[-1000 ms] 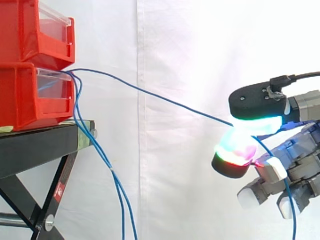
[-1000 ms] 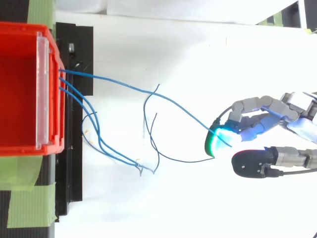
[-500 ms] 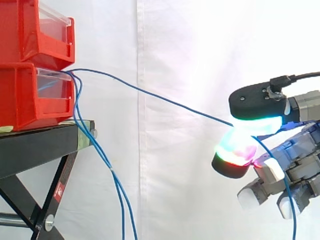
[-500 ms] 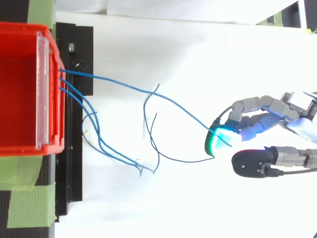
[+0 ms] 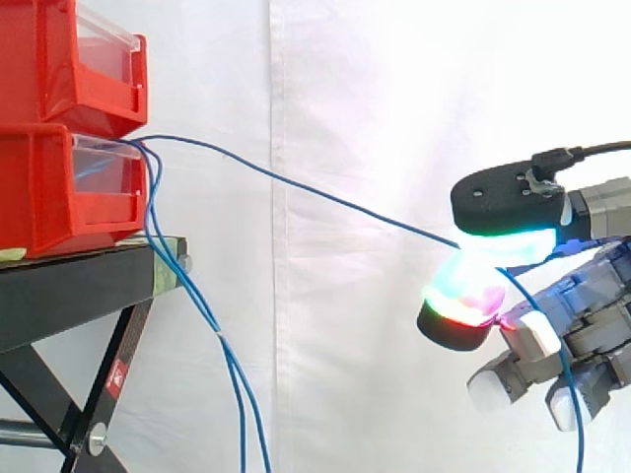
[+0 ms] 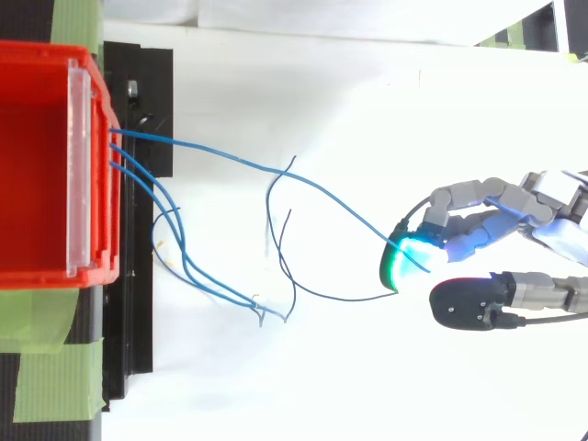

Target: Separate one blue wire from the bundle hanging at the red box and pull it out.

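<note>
Nothing has moved: hand (image 5: 513,202) pinches blue wire (image 5: 325,199), bundle (image 5: 225,345) hanging apart.

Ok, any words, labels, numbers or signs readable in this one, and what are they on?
Small red and white sticker on a leg of the black stand: print too small to read.
Red bins, blue wire and the robot hand pinching it: no text to be seen.

Black stand (image 5: 79,286) bears stacked red bins (image 5: 39,192); green tape (image 6: 50,386) apparently stuck on it
</note>
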Motion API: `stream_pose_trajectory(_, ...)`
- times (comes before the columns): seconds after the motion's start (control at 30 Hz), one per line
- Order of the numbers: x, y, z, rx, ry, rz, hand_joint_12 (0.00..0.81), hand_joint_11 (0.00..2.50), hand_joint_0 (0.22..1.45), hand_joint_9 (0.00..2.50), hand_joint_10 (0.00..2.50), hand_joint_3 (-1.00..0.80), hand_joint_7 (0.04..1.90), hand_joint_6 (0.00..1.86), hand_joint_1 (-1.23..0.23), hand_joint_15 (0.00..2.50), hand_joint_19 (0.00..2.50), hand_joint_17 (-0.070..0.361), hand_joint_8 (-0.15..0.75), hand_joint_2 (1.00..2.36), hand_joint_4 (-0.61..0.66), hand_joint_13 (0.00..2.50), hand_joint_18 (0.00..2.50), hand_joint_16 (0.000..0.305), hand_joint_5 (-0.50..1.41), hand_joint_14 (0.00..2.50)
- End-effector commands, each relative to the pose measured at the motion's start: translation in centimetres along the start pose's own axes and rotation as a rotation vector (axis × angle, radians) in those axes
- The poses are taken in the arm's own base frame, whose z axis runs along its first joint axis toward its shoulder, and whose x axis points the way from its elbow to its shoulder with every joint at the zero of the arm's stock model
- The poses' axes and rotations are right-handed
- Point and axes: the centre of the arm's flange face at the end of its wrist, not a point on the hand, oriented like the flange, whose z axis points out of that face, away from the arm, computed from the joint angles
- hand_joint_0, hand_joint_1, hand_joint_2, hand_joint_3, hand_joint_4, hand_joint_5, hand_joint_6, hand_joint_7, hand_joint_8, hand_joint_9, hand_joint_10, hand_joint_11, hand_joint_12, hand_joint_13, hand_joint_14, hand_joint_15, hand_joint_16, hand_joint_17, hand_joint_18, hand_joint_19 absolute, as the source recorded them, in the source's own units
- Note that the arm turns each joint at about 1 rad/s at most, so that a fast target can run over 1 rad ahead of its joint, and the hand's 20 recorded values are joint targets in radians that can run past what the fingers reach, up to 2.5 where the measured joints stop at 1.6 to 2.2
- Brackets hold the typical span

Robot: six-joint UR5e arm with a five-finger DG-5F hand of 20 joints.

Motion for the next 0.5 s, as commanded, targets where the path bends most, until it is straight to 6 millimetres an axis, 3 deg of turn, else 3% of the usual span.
stream_pose_trajectory(0.0, -0.05, 0.00, 0.03, 0.000, -0.001, 0.000, 0.325, 1.19, 0.60, 0.95, 0.02, 0.04, 1.11, 0.82, -0.75, 0.65, 0.78, 0.087, 0.255, 1.03, -0.11, 0.64, 0.67, 0.039, -0.13, 0.02)
stream_pose_trajectory(0.47, -0.02, -0.05, -0.02, 0.001, 0.000, -0.001, 0.326, 1.18, 0.60, 0.95, 0.02, 0.04, 1.12, 0.81, -0.75, 0.65, 0.78, 0.088, 0.253, 1.03, -0.11, 0.64, 0.68, 0.039, -0.13, 0.02)
